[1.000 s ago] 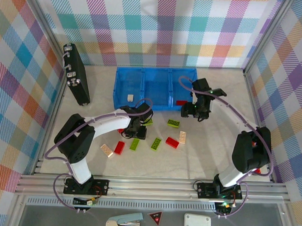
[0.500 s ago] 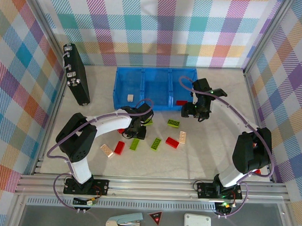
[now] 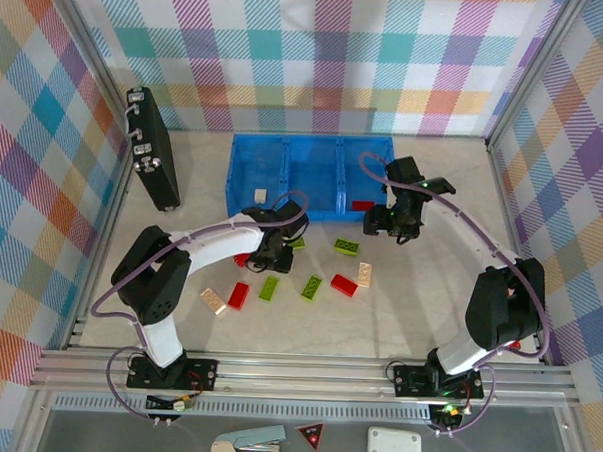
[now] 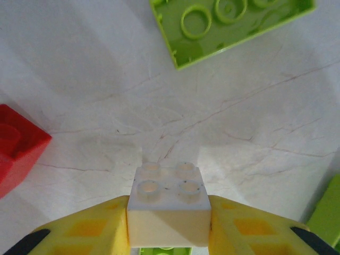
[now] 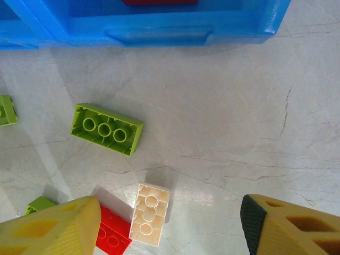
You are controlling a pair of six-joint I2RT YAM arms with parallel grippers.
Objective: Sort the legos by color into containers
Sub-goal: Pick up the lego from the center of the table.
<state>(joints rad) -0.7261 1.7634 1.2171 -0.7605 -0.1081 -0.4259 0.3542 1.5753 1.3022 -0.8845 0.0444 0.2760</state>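
- One blue tray point(image 3: 315, 140) of smooth plastic stands at the far side of the counter point(image 3: 429, 292). It has three open rectangular compartments joined side by side.
- Two bricks lie in the tray: a cream brick point(image 3: 260, 194) in the left compartment and a red brick point(image 3: 362, 205) in the right one.
- In front of the tray, loose on the counter, I count four green bricks point(image 3: 347, 247), two loose cream bricks point(image 3: 364, 275) and three loose red bricks point(image 3: 344, 285). One of the red ones is half hidden under the left arm.
- All bricks are hard, glossy plastic and rectangular. Several lie upside down and show round tubes instead of studs.
- The left fingers point(image 4: 85, 231) are yellow and stand narrow. They clamp a small cream brick point(image 4: 169, 212) with four studs by its two sides, just in front of the left part of the tray. Whether this brick touches the counter I cannot tell.
- The right fingers point(image 5: 287, 226) stand wide apart and hold nothing. They hang over the counter just before the right compartment.
- The counter is pale and stone-like, with thin dark veins.
- The walls carry a pastel check pattern, and a flat black panel point(image 3: 152, 161) leans at the left wall.
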